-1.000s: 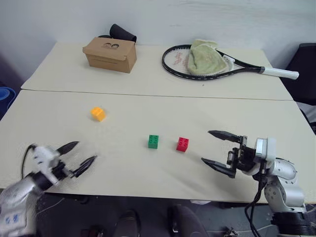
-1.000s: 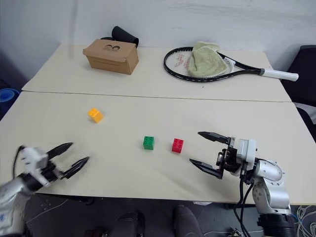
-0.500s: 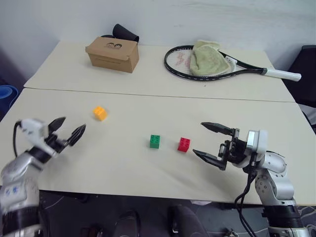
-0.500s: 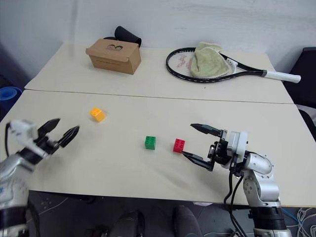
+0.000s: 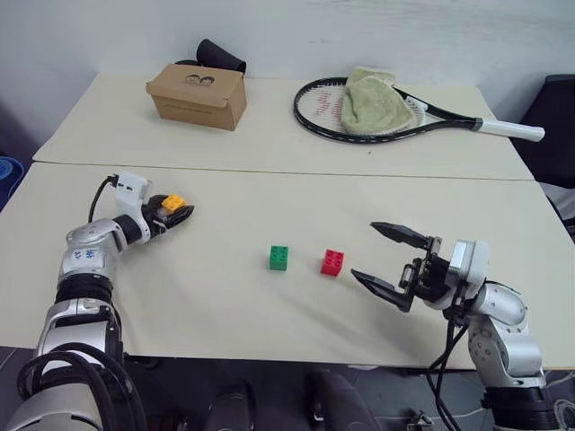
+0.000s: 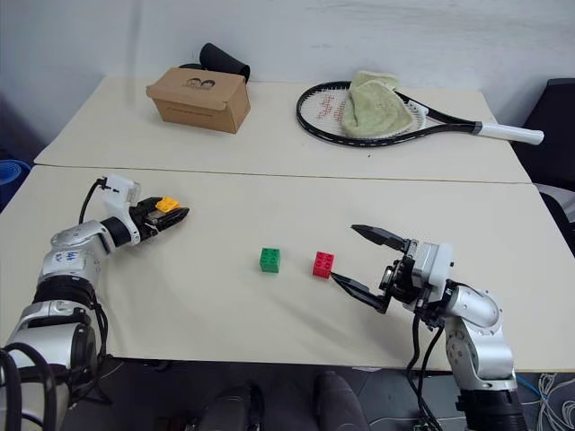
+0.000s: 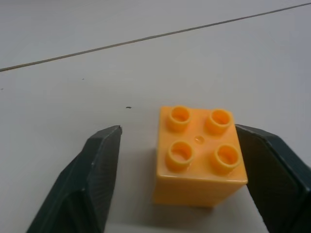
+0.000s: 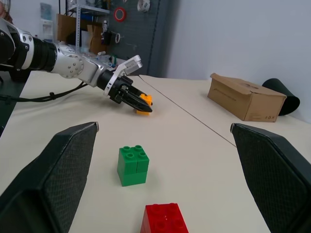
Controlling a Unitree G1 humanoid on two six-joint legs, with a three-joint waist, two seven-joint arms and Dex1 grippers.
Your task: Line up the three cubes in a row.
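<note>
No readable text — marks too small to tell.

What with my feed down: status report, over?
Left end effector straddles yellow cube, unclamped. Right end effector open near red cube. Green cube beside red; nothing between.

Silver-grey metal arms, rounded joint housings. Left arm (image 5: 88,260) has small blue marks and a black cable looping at the white wrist block. Each gripper has two black, tapered, textured fingers (image 8: 53,179). Right arm (image 5: 499,319): white wrist block, black cables.
</note>
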